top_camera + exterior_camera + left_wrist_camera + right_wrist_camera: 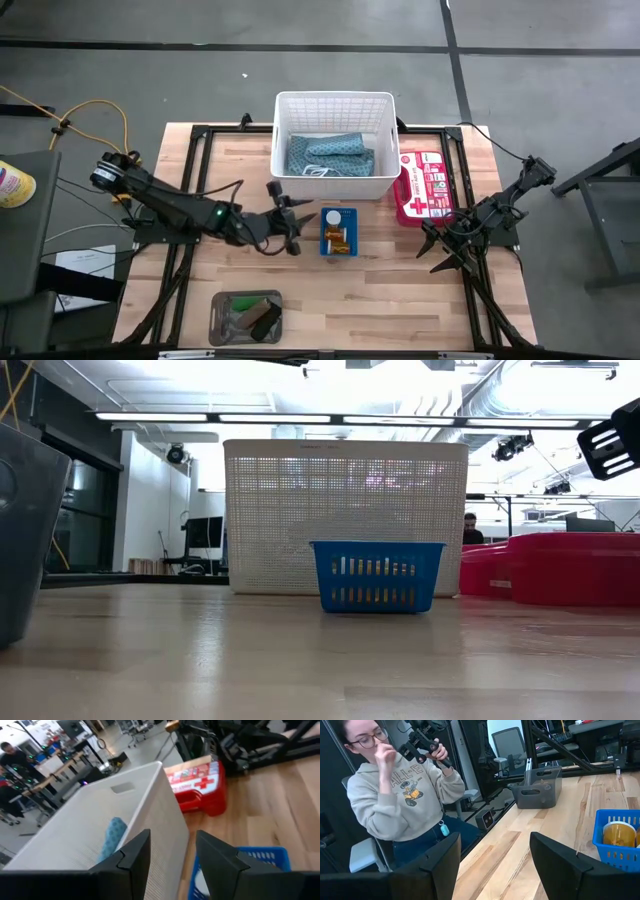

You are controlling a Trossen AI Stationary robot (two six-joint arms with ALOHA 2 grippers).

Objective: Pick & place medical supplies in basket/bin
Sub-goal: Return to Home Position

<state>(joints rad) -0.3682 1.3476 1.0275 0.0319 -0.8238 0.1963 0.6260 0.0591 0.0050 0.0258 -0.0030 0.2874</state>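
Observation:
The white grid basket (335,108) stands at the table's far middle, with two teal patterned cloths (330,156) lying on its floor; one cloth (112,838) shows in the left wrist view. A small blue basket (338,231) just in front of it holds a white disc (332,217) and orange vials (619,834). The grey tray (245,316) at the near edge holds dark and green rolls (262,318). My left gripper (298,218) hovers open, left of the blue basket, near the white basket's near wall (165,820). My right gripper (438,255) waits open near the table's right side.
A red first-aid case (424,186) lies right of the white basket. Bare wood lies between the blue basket and the grey tray. A person (400,795) in a grey hoodie sits beyond the table's left edge in the right wrist view.

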